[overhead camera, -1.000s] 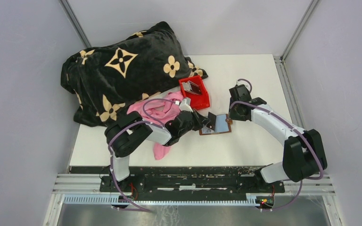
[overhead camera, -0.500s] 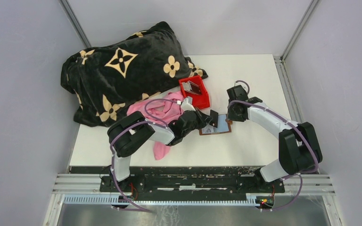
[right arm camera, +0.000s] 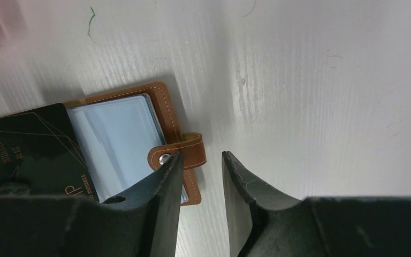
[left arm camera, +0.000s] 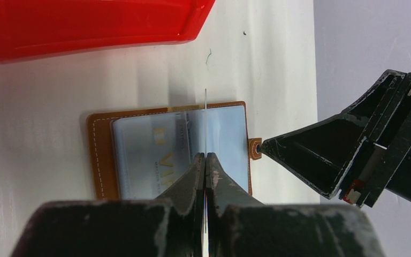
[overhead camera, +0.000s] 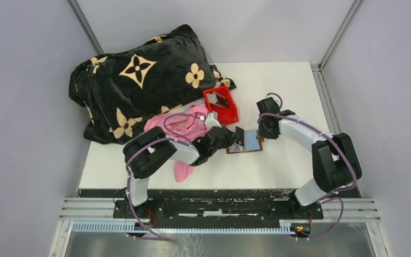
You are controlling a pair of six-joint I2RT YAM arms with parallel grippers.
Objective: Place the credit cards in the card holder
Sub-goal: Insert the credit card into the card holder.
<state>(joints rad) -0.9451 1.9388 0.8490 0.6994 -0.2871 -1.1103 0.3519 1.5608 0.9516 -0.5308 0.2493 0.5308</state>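
- The left claw (left arm camera: pixel 205 160) is clamped on a dark credit card (left arm camera: pixel 205 115), held edge-on directly over the open card holder (left arm camera: pixel 100 155), which lies flat on the counter (left arm camera: pixel 278 64).
- The holder's long axis runs across the card's plane.
- The right claw (right arm camera: pixel 200 160), jaws apart and empty, sits at the snap tab (right arm camera: pixel 191 145), opposite the left arm.

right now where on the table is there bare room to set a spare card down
Bare table far right, between the red bin and the right edge, beyond the right arm. Also the near strip from the pink cloth to the right arm's base. Crowded: the card holder, left pincer and right pincer at it.
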